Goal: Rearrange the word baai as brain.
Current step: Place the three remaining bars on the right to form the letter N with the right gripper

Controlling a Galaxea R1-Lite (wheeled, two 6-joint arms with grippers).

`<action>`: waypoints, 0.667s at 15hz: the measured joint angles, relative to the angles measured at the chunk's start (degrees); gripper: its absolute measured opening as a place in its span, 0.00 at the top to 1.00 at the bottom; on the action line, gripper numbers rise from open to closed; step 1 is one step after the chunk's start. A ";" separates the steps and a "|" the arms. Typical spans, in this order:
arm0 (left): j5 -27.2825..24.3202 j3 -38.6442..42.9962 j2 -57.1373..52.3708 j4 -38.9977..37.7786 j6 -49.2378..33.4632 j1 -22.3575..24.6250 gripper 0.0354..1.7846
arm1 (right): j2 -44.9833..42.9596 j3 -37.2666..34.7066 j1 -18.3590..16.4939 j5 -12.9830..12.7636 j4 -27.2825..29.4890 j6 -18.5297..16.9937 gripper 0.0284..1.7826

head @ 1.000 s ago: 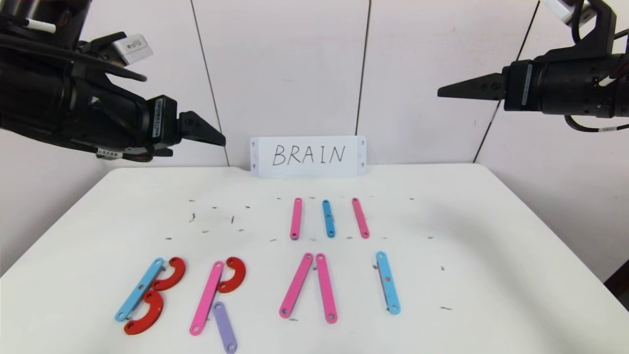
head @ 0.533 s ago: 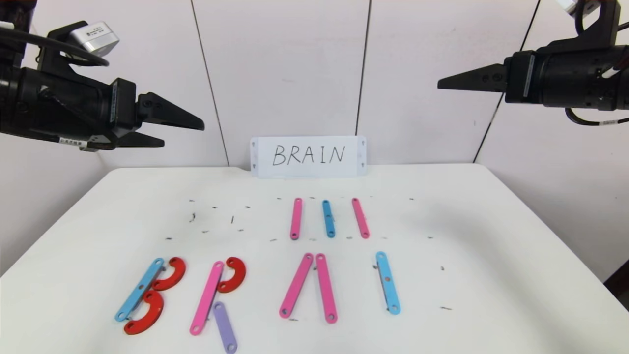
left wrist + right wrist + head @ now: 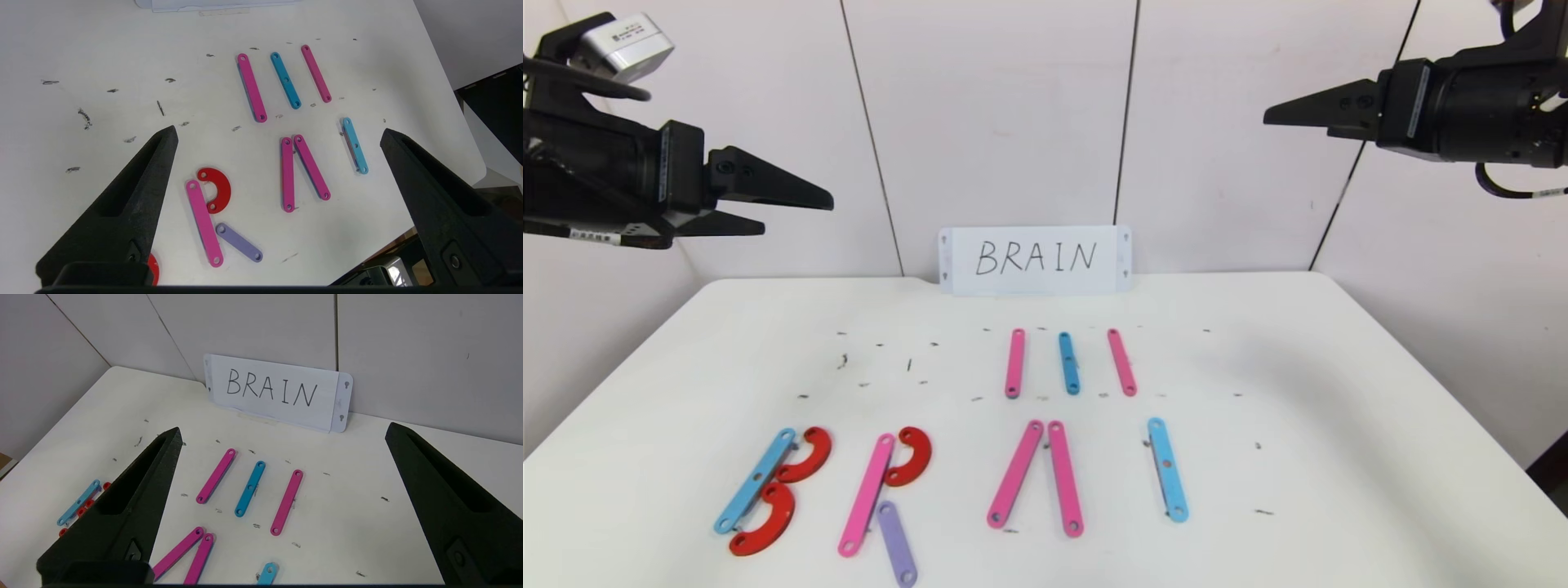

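The left gripper (image 3: 792, 208) hangs high above the white table's (image 3: 1339, 457) left far corner, its black pointed jaws spread wide and holding nothing; the arm reaches in level from the left edge, jaws pointing toward the middle. The right gripper (image 3: 1307, 110) hangs likewise high over the table's right far side, jaws wide apart and empty, its arm level and pointing inward.

Well below and ahead of the left gripper lies the word of flat plastic strips with holes. Nearest beneath it stands a B of a light-blue straight bar (image 3: 755, 481) with two red curved pieces (image 3: 805, 457) touching it. Farther toward the right gripper comes an R: a pink bar (image 3: 866, 496), a red curve (image 3: 912, 456) and a purple bar (image 3: 896, 543). Then two pink bars (image 3: 1015, 474) meet at their tops as an A without crossbar, and a light-blue bar (image 3: 1167, 469) stands alone as I.

Behind these, between both grippers, three short loose bars lie side by side, apart: pink (image 3: 1014, 363), darker blue (image 3: 1068, 363), pink (image 3: 1121, 363). A white card with handwritten black BRAIN (image 3: 1035, 259) leans against the wall.
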State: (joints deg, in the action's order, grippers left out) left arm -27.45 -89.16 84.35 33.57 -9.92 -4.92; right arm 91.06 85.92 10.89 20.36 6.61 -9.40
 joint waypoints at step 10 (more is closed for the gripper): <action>0.11 0.41 -2.68 -0.23 -0.13 1.07 0.03 | 0.89 3.85 0.00 -2.30 0.80 -3.72 0.02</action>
State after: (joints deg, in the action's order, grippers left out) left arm -27.34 -88.75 81.66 33.34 -10.06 -3.85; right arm 91.95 89.77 10.89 18.05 7.41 -13.12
